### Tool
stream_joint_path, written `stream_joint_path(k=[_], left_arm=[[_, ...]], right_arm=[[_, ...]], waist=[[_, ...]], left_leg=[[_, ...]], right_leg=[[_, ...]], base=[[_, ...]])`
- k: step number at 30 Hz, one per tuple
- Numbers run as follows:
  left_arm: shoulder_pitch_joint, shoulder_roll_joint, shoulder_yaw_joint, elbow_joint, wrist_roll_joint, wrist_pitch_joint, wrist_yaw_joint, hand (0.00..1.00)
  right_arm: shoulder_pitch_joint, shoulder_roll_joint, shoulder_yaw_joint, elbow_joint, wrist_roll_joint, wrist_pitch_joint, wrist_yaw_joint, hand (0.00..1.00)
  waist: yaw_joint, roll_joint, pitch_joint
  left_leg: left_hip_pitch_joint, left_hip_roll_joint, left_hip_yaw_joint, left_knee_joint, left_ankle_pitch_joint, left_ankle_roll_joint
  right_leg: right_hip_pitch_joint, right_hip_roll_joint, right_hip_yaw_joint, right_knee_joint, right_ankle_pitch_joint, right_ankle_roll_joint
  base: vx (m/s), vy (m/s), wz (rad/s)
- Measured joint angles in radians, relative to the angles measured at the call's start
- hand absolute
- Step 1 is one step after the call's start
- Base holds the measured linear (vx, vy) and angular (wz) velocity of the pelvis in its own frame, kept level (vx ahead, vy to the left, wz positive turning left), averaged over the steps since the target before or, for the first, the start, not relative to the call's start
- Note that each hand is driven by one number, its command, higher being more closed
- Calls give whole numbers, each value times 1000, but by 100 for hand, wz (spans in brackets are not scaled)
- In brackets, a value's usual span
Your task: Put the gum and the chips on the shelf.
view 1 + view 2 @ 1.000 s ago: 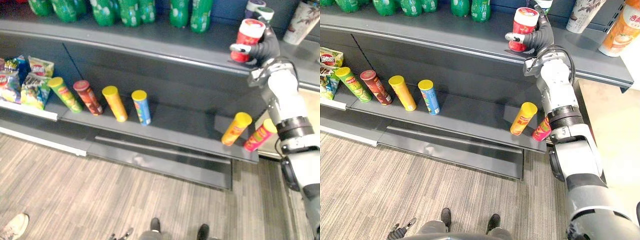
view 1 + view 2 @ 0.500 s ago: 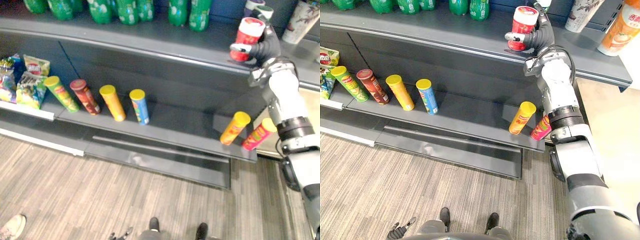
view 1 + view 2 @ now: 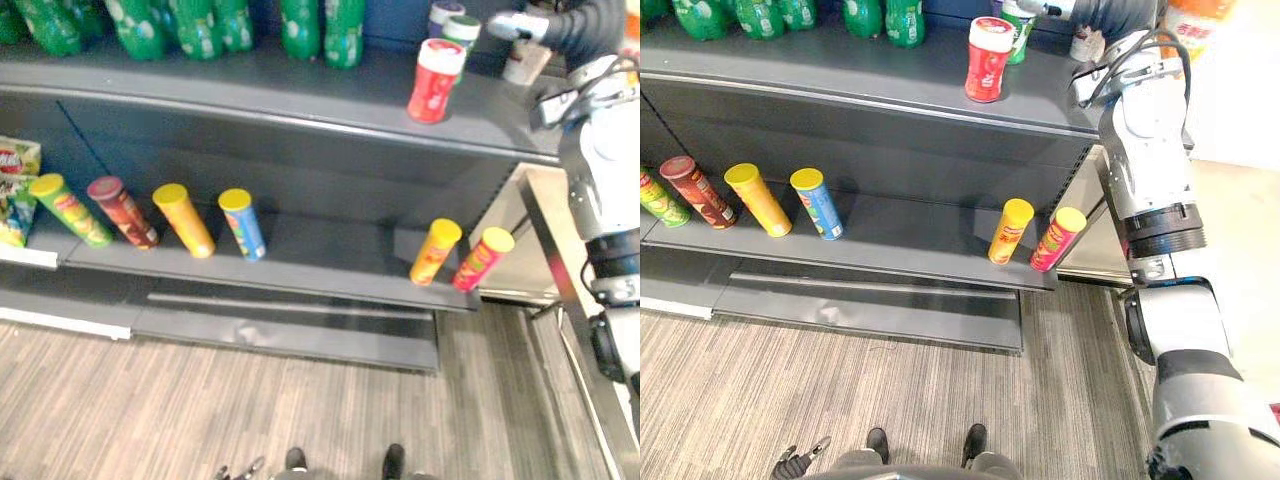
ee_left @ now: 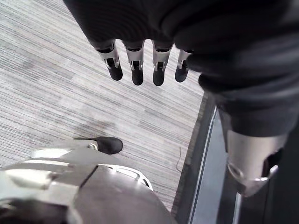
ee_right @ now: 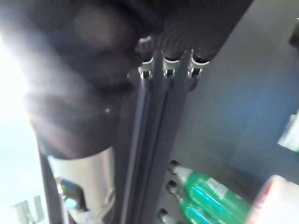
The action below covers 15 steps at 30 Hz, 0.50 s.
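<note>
Our right hand (image 3: 565,25) hangs level with the upper shelf (image 3: 250,85), its fingers (image 3: 510,25) stretched out loosely and closed on nothing. Just off those fingertips, a little lower and toward our left, the red can (image 3: 435,80) with its white lid stands upright on that shelf, clear of the hand. We cannot tell from its label whether it is the gum or the chips. Between the can and the fingertips, further back on the shelf, sits a green-lidded tub (image 3: 462,32), and a white cup (image 3: 525,62) stands right under the hand. Well off to the hand's left we see a row of green bottles (image 3: 200,25).

Below the hand, on the lower shelf (image 3: 330,250), a yellow tube (image 3: 434,252) and a pink tube (image 3: 482,258) lean side by side. Much further left on that shelf stand four more tubes: a blue one (image 3: 243,223), a yellow one (image 3: 184,219), a dark red one (image 3: 122,211) and a green one (image 3: 70,208), with snack bags (image 3: 15,185) beyond them.

Our left hand (image 4: 145,28) hangs over the striped floor (image 4: 56,84), fingers (image 4: 137,70) straight and empty.
</note>
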Motion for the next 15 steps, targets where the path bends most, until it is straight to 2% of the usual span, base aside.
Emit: stream_joint_path(k=[3, 6, 8, 10, 11, 13, 15], left_arm=[[0, 1, 0, 2, 0, 0, 2, 0], [-2, 4, 0, 24, 0, -2, 3, 0], [3, 6, 3, 39, -1, -2, 7, 0], [10, 5, 11, 50, -2, -2, 9, 0], [8, 4, 12, 56, -3, -4, 9, 0], [9, -2, 21, 73, -5, -19, 9, 0], [15, -7, 20, 77, -11, -25, 17, 0]], right_arm=[[72, -1, -44, -130, 29, -14, 1, 0], [200, 8, -96, -311, 73, -5, 9, 0], [315, 51, -137, -446, 100, 30, 22, 0], [503, 134, -152, -592, 112, 97, 50, 0], [557, 155, -150, -625, 115, 120, 61, 0], [756, 240, -136, -706, 133, 198, 104, 0], [911, 283, -90, -717, 153, 239, 143, 0]], waist=[[-3, -4, -28], [-8, -12, -43], [-15, -17, -53], [-30, -16, -70], [-31, -15, -72], [-41, -10, -82], [-56, -6, -86]], left_leg=[[0, 1, 4, 0, -2, -2], [0, 0, 10, 0, -2, -3], [0, 1, 25, 0, -3, -4], [4, 1, 39, 0, -4, -5], [9, 1, 48, 0, -6, -6], [13, 3, 57, -4, -9, -8], [16, 5, 63, -5, -14, -13]], right_leg=[[-2, 1, 3, 0, 0, 0], [-3, 0, 8, 0, 0, 0], [-11, 1, 22, 0, 0, 0], [-16, 1, 37, 0, 0, 0], [-15, 2, 44, 0, 0, 0], [-18, 5, 56, 0, -1, 1], [-19, 7, 61, 0, -3, 1]], base=[[2, -3, -1], [-3, -2, -2], [-14, -5, -17], [-9, -8, -23], [-14, -8, -26], [-27, -13, -19], [-17, -14, -8]])
